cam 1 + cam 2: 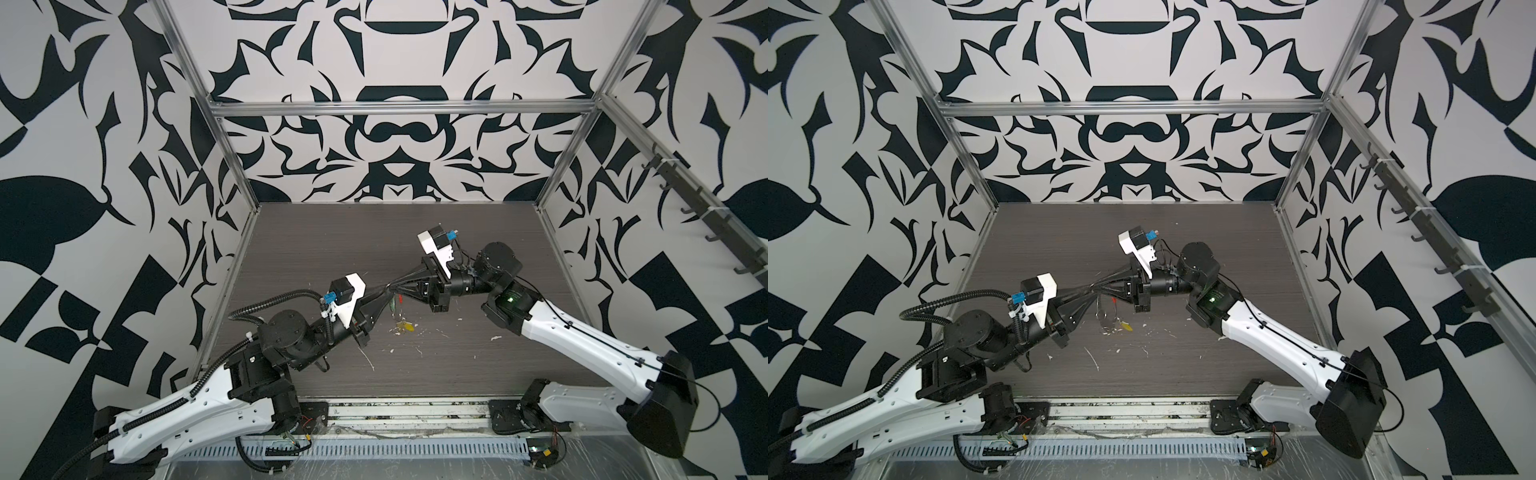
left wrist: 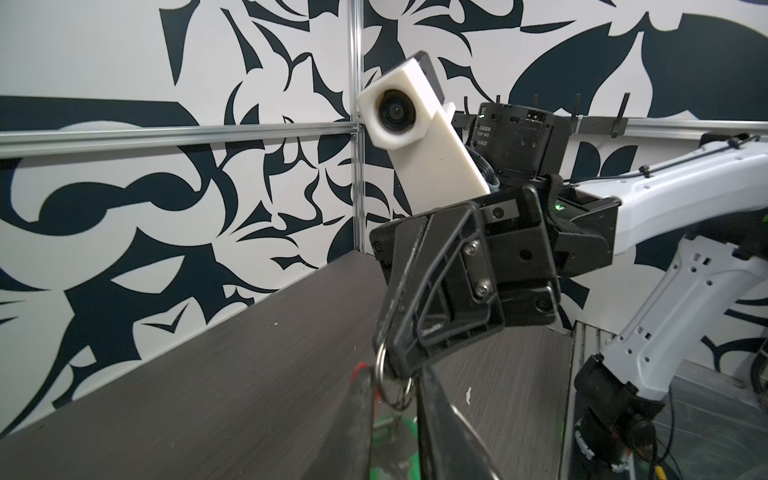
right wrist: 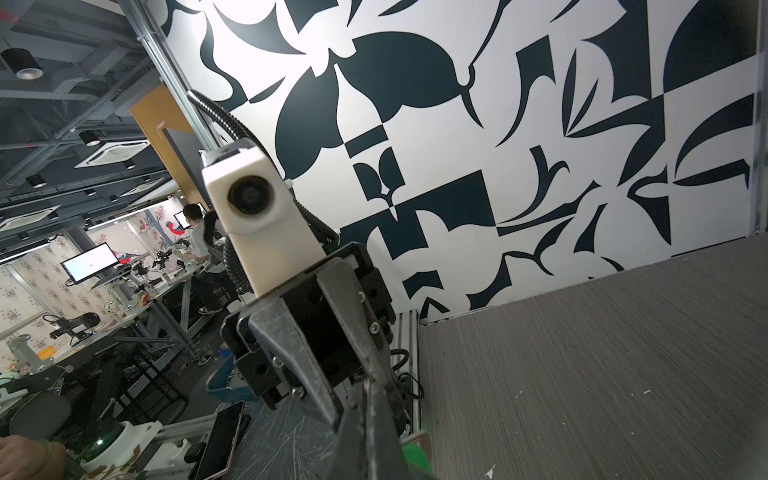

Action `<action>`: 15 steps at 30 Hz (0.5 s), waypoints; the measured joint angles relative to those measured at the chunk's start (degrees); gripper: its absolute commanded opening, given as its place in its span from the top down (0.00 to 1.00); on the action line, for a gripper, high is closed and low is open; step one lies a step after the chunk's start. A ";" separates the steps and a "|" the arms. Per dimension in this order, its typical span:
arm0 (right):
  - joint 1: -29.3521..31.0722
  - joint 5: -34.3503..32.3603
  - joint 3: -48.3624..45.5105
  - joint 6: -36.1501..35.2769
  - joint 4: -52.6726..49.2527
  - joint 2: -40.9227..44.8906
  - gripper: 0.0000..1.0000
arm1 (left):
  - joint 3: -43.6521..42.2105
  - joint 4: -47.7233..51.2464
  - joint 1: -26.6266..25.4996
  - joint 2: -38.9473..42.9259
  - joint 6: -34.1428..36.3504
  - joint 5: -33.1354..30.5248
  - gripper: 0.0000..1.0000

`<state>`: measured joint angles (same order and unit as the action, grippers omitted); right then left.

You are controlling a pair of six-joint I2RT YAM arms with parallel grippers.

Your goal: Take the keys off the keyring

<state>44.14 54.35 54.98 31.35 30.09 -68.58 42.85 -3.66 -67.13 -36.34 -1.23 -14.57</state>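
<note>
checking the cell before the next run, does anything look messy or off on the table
Yes: white flecks lie scattered over the near half of the dark table, like scraps or scuffs, one a longer streak. The yellow key shows low among them, under the hanging keyring; whether it touches the table is unclear.

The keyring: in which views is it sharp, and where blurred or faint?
Both top views: the keyring is thin and faint against the dark table. Left wrist view: a silver ring is fairly sharp, the green key a blur. Right wrist view: only that key's blurred corner.
</note>
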 measured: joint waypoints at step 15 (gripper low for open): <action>-0.15 -0.85 -0.24 0.79 4.39 0.00 1.00 | 0.00 -0.79 1.25 -0.24 -1.36 2.21 1.00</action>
<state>43.99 53.49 54.74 32.14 34.48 -68.58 42.85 -4.45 -65.89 -36.58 -2.59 -12.36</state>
